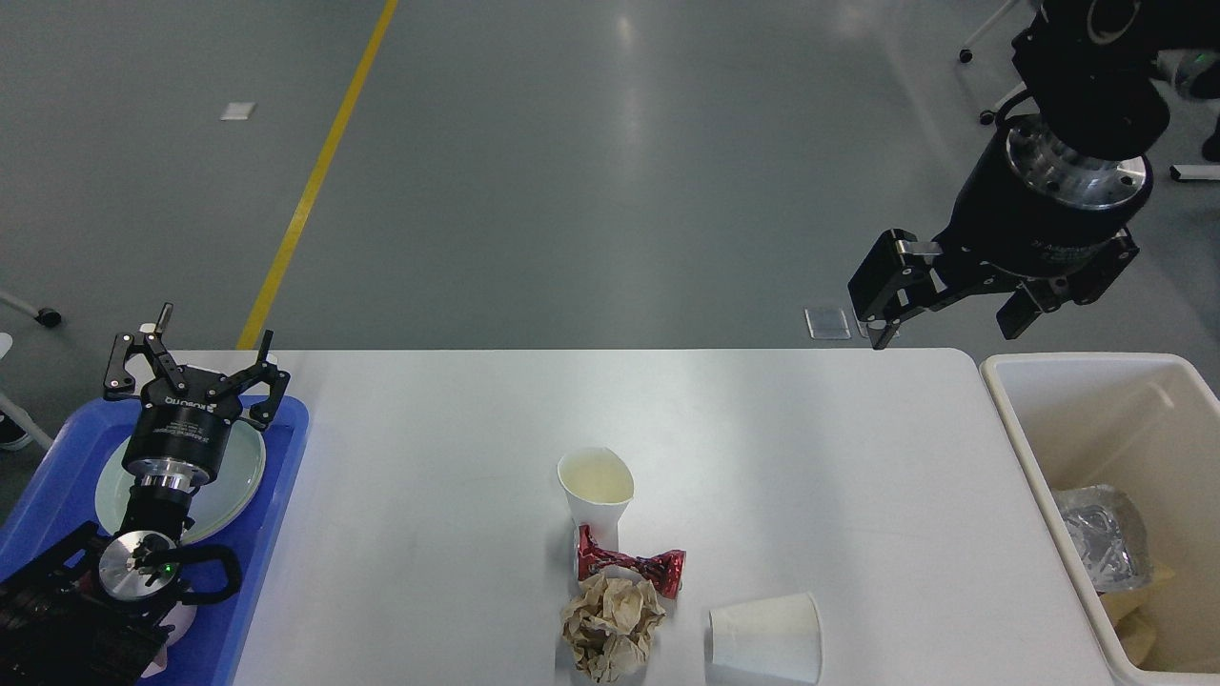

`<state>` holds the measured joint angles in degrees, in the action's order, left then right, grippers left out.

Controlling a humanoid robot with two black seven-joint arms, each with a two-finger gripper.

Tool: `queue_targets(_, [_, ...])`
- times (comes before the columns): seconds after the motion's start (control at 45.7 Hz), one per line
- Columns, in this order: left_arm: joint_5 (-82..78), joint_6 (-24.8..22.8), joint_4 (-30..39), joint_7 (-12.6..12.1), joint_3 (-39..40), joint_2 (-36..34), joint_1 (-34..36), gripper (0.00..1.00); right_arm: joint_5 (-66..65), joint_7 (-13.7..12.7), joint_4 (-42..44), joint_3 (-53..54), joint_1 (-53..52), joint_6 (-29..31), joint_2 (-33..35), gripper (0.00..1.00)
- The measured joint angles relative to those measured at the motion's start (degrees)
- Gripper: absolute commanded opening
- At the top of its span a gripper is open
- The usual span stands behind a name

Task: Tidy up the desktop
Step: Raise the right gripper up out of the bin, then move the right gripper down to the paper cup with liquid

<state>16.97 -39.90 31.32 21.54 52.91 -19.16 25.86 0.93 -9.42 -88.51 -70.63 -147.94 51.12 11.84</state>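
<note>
The white desktop (810,448) carries an upright paper cup (597,488), a crumpled red wrapper (631,564), a ball of brown paper (611,626) and a paper cup (765,637) lying on its side. My left gripper (195,357) stands open and empty over the pale plate (233,481) in the blue tray (276,495). High above the table's far right corner, my right gripper (944,319) hangs open with nothing in it.
A cream bin (1067,381) at the right end holds crumpled foil (1101,543) and brown paper. An office chair stands on the grey floor at the far right. A yellow line runs along the floor at the left.
</note>
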Motion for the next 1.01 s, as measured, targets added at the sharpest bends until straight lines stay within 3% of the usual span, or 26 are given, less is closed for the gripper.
queue_targets(0.372, [0.0, 0.0, 0.0, -0.1, 0.1, 0.0, 0.1, 0.98, 3.3, 0.1, -3.7, 0.5, -2.8, 0.2, -1.3, 1.0])
queue_targets(0.569, [0.0, 0.0, 0.1, -0.1, 0.1, 0.0, 0.1, 0.98, 6.1, 0.5, -2.5, 3.7, 4.6, -1.7, -3.0, 1.0])
queue_targets(1.007, [0.0, 0.0, 0.1, -0.1, 0.1, 0.0, 0.1, 0.98, 15.5, -0.2, 12.4, 13.0, 33.3, -21.2, -10.0, 0.99])
